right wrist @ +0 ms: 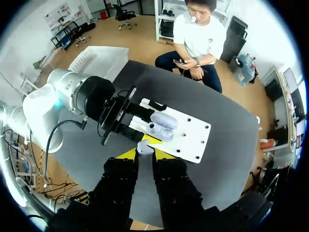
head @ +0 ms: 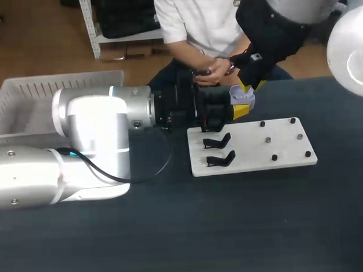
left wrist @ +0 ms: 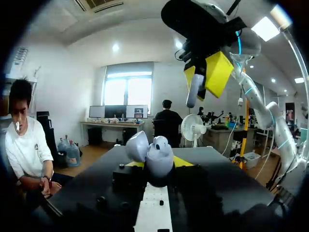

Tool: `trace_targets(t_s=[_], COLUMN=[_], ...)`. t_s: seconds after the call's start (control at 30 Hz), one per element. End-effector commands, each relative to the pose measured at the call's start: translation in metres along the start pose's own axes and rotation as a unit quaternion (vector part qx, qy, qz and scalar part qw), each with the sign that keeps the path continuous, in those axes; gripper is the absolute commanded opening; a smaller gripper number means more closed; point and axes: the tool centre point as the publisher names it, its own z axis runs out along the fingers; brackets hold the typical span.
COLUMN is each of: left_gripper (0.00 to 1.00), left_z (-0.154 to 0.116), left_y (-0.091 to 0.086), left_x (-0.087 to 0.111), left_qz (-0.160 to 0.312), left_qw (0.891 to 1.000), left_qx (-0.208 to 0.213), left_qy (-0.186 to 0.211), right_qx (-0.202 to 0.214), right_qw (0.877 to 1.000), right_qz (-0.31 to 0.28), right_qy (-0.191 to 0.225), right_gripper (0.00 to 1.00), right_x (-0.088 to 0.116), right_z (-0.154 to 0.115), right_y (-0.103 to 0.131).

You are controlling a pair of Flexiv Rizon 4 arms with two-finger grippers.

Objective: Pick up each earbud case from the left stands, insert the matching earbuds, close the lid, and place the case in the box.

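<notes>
Earbud case is up off the white board, lid swung open, pinched from both sides by my left claw. You can see a yellow tip poking out on either side of it. In my head view it sits past the far edge of the board, behind and to the right of the two black stands, and both of those are bare.

Above the case hangs my right claw, its tips pressed onto a pale earbud held stem-down. From my right wrist the bud lines up close to the open case but clearly apart from it.

So this is the insert step, as I read it: one bud in the air, not yet seated. I can't tell whether the case already holds the other one.

Next I need a straight drop into the right pocket, stem aligned, left claw steady, and a release only once the bud sits. A tilt could snag it on the rim. Lid and the white box at far left come after.
</notes>
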Motion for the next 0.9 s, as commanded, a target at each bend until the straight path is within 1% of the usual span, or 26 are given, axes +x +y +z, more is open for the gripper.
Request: trace_targets(t_s=[0.03,0.3,0.43,0.9], left_gripper=[0.00,0.00,0.00,0.00], left_z=[0.000,0.000,0.000,0.000], left_y=[-0.001,-0.001,-0.001,-0.001], left_x=[0.001,0.001,0.001,0.001], left_qz=[0.002,0.002,0.002,0.002], left_qw=[1.000,1.000,1.000,1.000], left_qx=[-0.003,-0.003,-0.003,-0.003], left_qy=[-0.003,-0.003,-0.003,-0.003], right_qx=[0.000,0.005,0.009,0.011], right_qw=[1.000,1.000,1.000,1.000], right_qz=[-0.003,-0.015,-0.018,-0.025], right_qy=[-0.003,0.000,0.000,0.002], right_gripper=[0.00,0.00,0.00,0.00], right_x=[-0.004,-0.006,-0.008,-0.015], right_z=[0.012,0.026,0.032,0.040], right_y=[0.002,0.002,-0.002,-0.009])
